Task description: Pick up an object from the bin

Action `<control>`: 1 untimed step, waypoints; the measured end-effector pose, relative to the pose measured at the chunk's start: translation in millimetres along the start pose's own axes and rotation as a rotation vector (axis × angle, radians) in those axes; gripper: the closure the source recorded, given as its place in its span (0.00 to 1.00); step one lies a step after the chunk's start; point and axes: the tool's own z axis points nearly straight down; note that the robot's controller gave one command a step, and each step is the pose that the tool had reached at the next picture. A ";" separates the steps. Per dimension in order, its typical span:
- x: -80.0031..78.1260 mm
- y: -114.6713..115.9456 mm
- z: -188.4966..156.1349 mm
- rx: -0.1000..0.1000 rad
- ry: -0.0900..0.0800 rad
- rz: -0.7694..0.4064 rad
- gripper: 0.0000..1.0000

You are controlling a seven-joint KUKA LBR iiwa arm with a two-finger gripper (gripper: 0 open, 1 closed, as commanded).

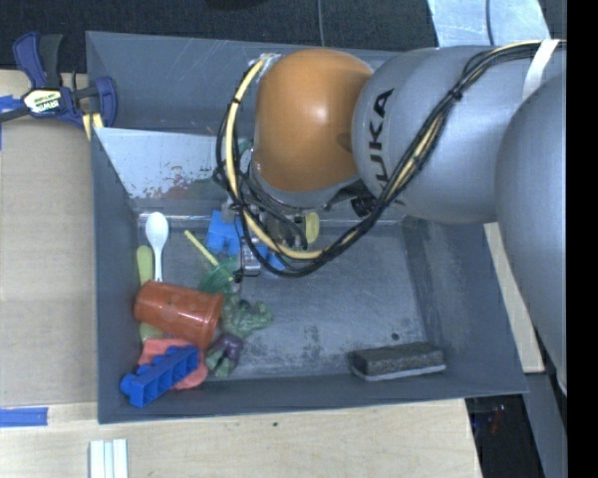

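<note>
Hovering: hand (245, 264) just beside blue block (220, 235) | grip state: cannot tell

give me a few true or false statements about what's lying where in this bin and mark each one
1. The orange-red plastic cup lies on its side in the bin's left part. True.
2. The white plastic spoon lies in the bin's right half. False: it lies on the left, above the cup in the view.
3. The dark grey rectangular block lies apart from the heap, by the lower wall. True.
4. The blue toothed plastic block sits on top of the cup. False: it lies below the cup, in the lower left corner.
5. The gripper is over the grey block. False: it is at the heap's edge, by the small blue plastic piece.
</note>
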 end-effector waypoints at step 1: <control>-2.0 -0.5 -4.6 -0.002 -0.008 0.002 0.00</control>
